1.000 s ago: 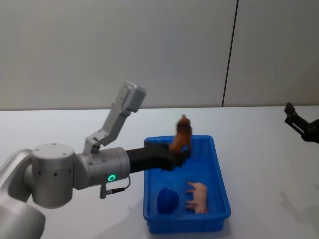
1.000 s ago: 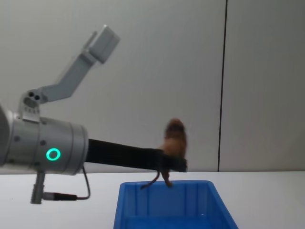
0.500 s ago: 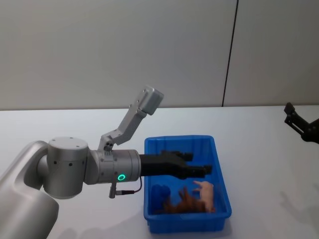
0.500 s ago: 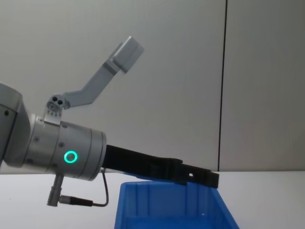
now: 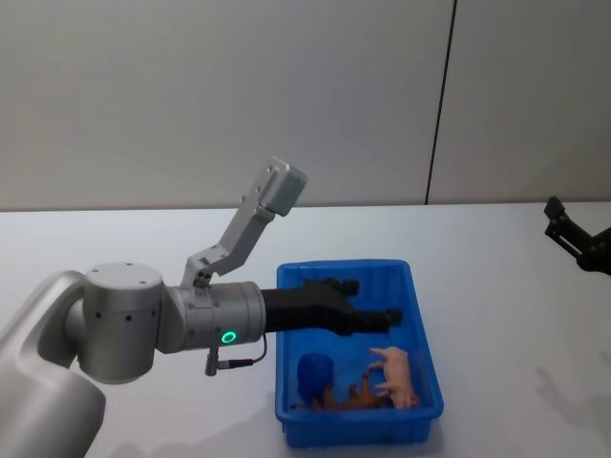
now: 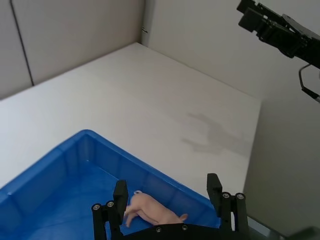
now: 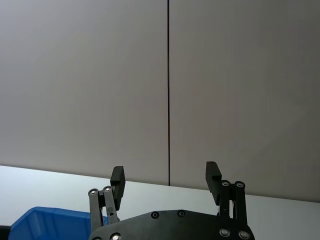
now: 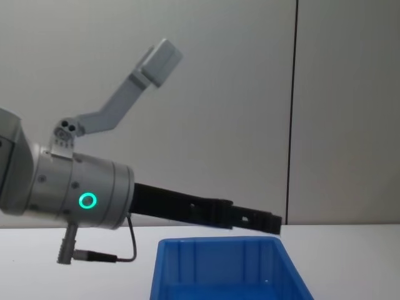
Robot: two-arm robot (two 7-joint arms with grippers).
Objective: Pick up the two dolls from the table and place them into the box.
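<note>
Dropped brown doll (image 5: 355,393) lies sprawled inside box (image 5: 420,336).

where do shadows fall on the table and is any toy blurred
Left wrist view: a faint grey shadow lies on the table beyond the box; the pink pig looks sharp. Head view: the brown doll looks smeared beside the blue doll.

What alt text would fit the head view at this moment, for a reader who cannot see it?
The left pincer hangs open and empty over the blue box, with the blue doll, the brown doll and a pink pig figure lying inside at its near end. The box sits on the white table, and the right pincer is parked at the far right edge.
</note>
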